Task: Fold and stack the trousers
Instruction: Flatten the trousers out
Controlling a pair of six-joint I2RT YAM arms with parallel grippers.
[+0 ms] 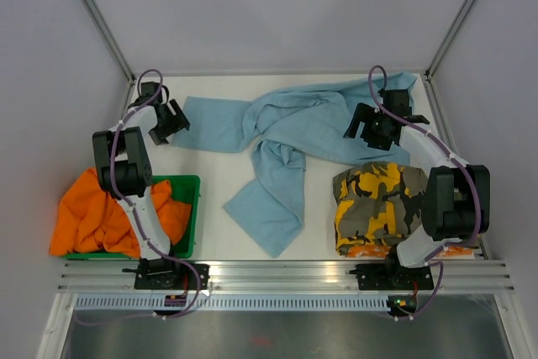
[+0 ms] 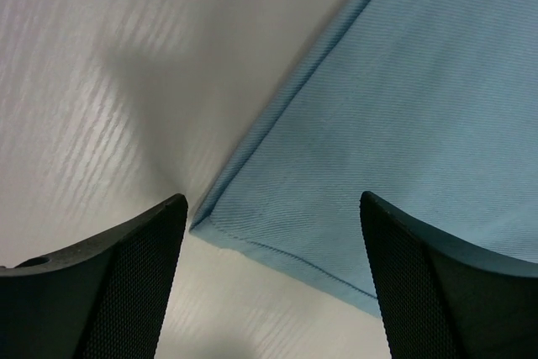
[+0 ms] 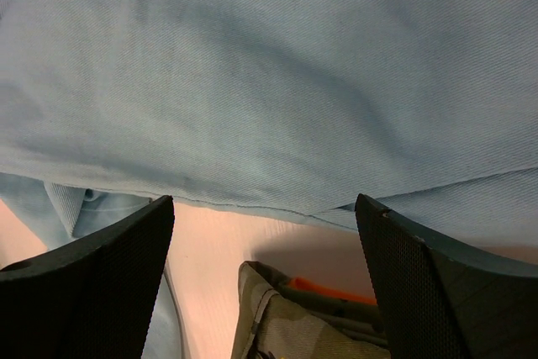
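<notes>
Though unfolded, rumpled light-blue trousers [image 1: 290, 136]

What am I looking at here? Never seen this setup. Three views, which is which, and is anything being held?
Two robot arms are bolted at the near edge of a white table. The wide picture comes from a fixed camera above and behind them; the other two come from cameras on each wrist.

Light-blue trousers lie spread and crumpled across the table. A folded camouflage pair lies near the right arm, and orange trousers spill from a green bin.

The left gripper and right gripper both stand open over the blue cloth. Nothing is held.
</notes>
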